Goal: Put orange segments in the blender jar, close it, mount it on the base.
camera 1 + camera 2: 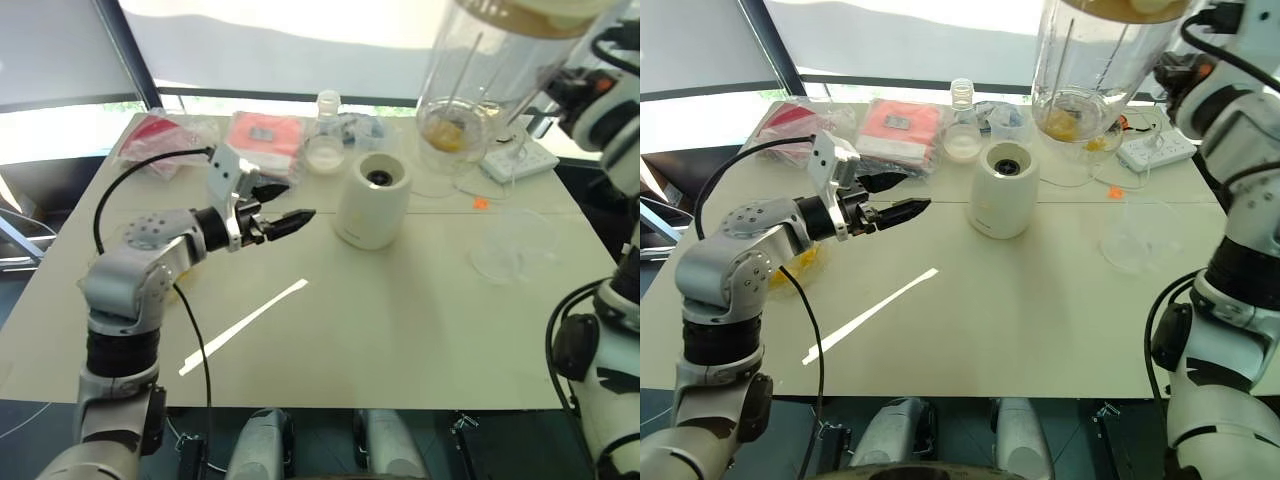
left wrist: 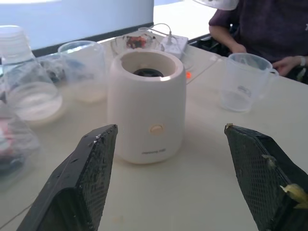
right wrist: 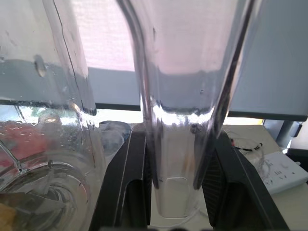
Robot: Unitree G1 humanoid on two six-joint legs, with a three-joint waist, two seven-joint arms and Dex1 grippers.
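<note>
On the left, the left gripper (image 1: 898, 213) hovers above the table (image 1: 400, 330) with its two black fingers (image 2: 82, 178) spread wide and nothing between them; a bit of yellow pulp clings to one fingertip. Just ahead of those fingers, near but apart, stands the base (image 1: 372, 200): a squat white rounded cylinder, upright, with a dark round socket in its top and a small round button low on its front. Beyond the base from this gripper sit a clear bottle (image 1: 326, 135) with whitish contents and a clear cup (image 2: 239, 82), and a person (image 2: 269, 29) is at the table's far side. Up to the right, the right gripper (image 3: 175, 192) is clamped on the handle of the jar (image 1: 1095, 70), one finger on each side of it. The jar is tall, clear and ribbed, held up off the table, beyond and above the base. Orange segments (image 1: 447, 135) lie glossy and yellow-orange in its bottom.
</note>
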